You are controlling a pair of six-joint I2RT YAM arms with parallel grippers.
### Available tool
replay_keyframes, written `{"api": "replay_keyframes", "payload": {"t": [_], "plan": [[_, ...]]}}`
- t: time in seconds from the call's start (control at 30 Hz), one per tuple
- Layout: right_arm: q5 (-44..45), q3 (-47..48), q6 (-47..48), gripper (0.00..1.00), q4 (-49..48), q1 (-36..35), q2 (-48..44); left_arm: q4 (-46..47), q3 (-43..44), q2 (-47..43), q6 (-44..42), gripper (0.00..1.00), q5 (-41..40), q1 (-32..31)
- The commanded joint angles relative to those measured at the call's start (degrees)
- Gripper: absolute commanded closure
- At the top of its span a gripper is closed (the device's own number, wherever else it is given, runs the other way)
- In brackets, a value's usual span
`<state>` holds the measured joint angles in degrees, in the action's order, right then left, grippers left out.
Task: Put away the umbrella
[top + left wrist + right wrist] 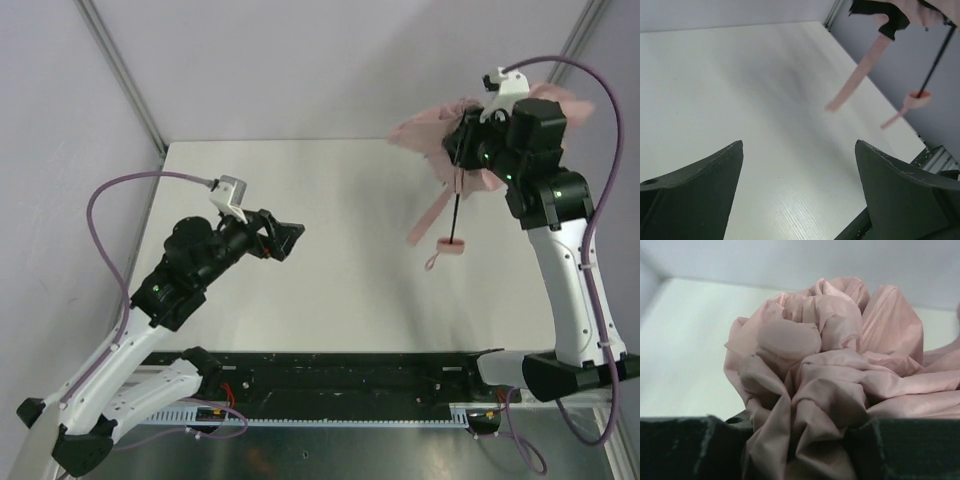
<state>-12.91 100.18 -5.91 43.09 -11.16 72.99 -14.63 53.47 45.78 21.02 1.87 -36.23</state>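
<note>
My right gripper (462, 140) is shut on the bunched pale pink canopy of the umbrella (432, 135) and holds it in the air at the table's far right. The fabric fills the right wrist view (830, 375), squeezed between the jaws. The slim black shaft (457, 213) hangs down to the small pink handle (452, 245), with a pink strap (430, 220) dangling beside it. In the left wrist view the shaft (935, 62), handle (916, 101) and strap (857, 77) show at upper right. My left gripper (292, 240) is open and empty over the table's left middle.
The white table (330, 260) has a black rail (330, 385) along its near edge. A metal frame post (125, 75) stands at the far left corner. Grey walls close in on the left, back and right.
</note>
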Motion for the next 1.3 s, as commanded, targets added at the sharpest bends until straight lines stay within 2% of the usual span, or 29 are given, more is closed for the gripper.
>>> {"api": "replay_keyframes", "payload": {"t": [0.0,0.1,0.2,0.27,0.33,0.5,0.57,0.67,0.8,0.9,1.0,1.17,1.27], "plan": [[45.48,4.8,17.73,1.0,-2.96,-8.78,4.81,0.21,1.24,-4.87,1.62,0.03,-1.24,-0.05],[58.69,-0.59,27.31,1.0,-14.26,-16.71,9.34,0.17,-2.07,-9.99,4.98,0.03,-4.74,-0.05],[63.81,-8.49,33.14,1.0,-25.5,-24.47,15.49,0.19,-7.28,-15.6,8.58,0.04,-8.35,-0.03],[65.03,-13.34,33.84,1.0,-30.72,-29.15,20.5,0.12,-10.57,-18.74,10.42,0.05,-9.64,-0.06],[65.07,-15.83,31.97,1.0,-31.23,-34.21,27.0,0.09,-13.74,-21.66,12.75,0.06,-10.78,-0.07],[62.76,-17.2,22.48,1.0,-24.77,-45.3,43.3,0.04,-22.01,-28.04,20.52,0.1,-13.27,-0.06],[58.86,-17.83,17.72,1.0,-21.2,-48.37,45.77,0.0,-24.05,-29.28,22.83,0.12,-13.75,-0.02],[46.74,-19.46,12.39,1.0,-15.77,-50.13,46.19,-1.29,-25.13,-29.13,25.13,0.18,-14.96,-0.05],[24.72,-20.89,9.57,1.0,-10.73,-49.49,45.59,-4.67,-25.72,-27.39,29.14,0.21,-18.18,-0.04],[9.7,-22.47,7.37,1.0,-10.91,-47.08,45.34,-5.52,-26.49,-24.9,33.57,0.2,-19.49,-0.04],[3.49,-26.14,4.94,1.0,-15.24,-45.56,44.64,-5.63,-26.99,-21.12,37.87,0.19,-18.5,-0.02],[-3.8,-33.28,1.2,1.0,-24.6,-42.64,42.97,-5.41,-29.78,-14.25,51.91,0.12,-10.32,0.91],[-7.64,-36.2,0.94,1.0,-28.64,-41.96,42.74,-2.03,-31.7,-9.79,57.65,0.08,-6.02,2.45]]}}
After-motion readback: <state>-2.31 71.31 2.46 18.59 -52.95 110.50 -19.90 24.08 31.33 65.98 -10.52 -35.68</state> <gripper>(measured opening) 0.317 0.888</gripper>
